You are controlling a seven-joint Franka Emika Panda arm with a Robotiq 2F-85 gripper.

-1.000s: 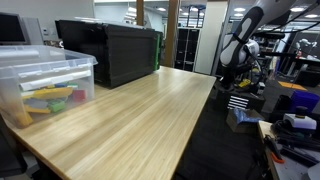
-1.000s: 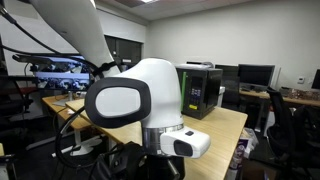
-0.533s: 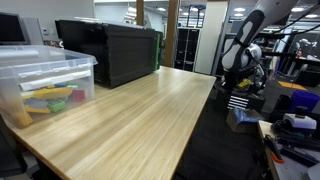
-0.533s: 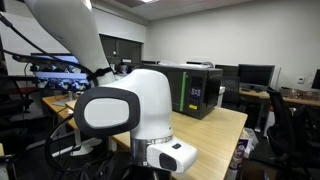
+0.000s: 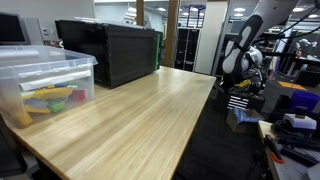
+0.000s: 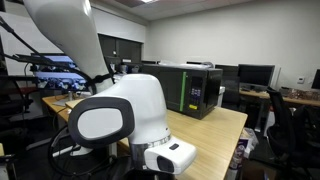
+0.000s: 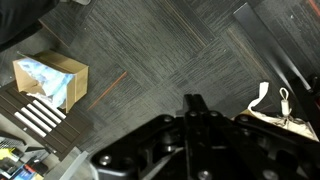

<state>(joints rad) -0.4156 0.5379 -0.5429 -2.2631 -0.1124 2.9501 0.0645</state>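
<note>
In the wrist view my gripper [image 7: 195,101] comes up from the bottom edge with its two black fingers pressed together and nothing between them. It hangs over grey patterned carpet [image 7: 160,45], off the side of the table. There is an open cardboard box [image 7: 48,78] with pale wrapping inside, on the floor to the left. A white strap-like piece [image 7: 263,98] lies to the right. In both exterior views the white arm [image 5: 243,48] [image 6: 120,112] stands beside the wooden table [image 5: 130,120]; the fingers themselves are hidden there.
On the table stand a large black microwave [image 5: 110,50] [image 6: 195,90] and a clear plastic bin [image 5: 45,85] holding coloured items. Desks with equipment and cables [image 5: 290,110] crowd the floor past the arm. A dark object with white slats [image 7: 38,115] lies below the cardboard box.
The arm's big white joint has swung down and to the left in the close exterior view. The gripper has stayed shut.
</note>
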